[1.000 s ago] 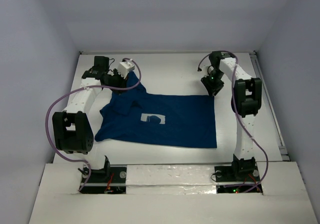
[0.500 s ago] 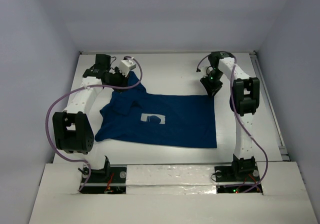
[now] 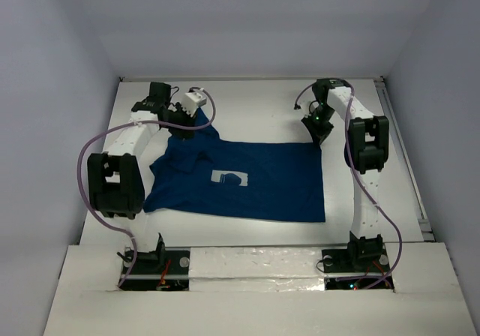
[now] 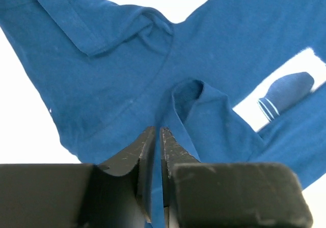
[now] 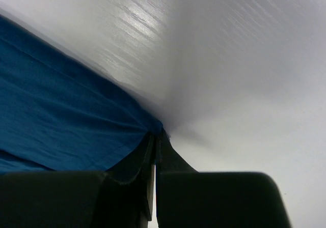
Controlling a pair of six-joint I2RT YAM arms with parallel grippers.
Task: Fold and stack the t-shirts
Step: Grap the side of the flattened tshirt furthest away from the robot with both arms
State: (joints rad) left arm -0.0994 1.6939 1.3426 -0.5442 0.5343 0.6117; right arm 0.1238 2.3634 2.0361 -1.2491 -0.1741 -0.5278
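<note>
The t-shirt (image 3: 255,178) lies spread on the white table (image 3: 247,100), roughly midway between the two arms. Its body is fairly flat towards the right, and its left part is rumpled, with the cloth bunched into folds. The white print (image 3: 229,178) faces up near the middle. The left gripper (image 4: 154,134) is at the far-left corner of the shirt, up by the shoulder. Its jaws are almost together with a thin strip of blue cloth showing between them, but it is hovering above the shirt and holding nothing. Seen from that wrist, a sleeve (image 4: 76,24) spreads away on the table beyond the fingers, with a creased ridge of fabric lying below the fingertips. The right gripper (image 5: 155,136) is at the far-right corner of the shirt, low over the table. Its jaws are closed, and the very corner of the hem runs right into the tips, so it seems to have hold of that corner. The view from that wrist is smeared, so I cannot tell how much cloth is caught. The near edge of the shirt lies flat, well apart from both grippers.
</note>
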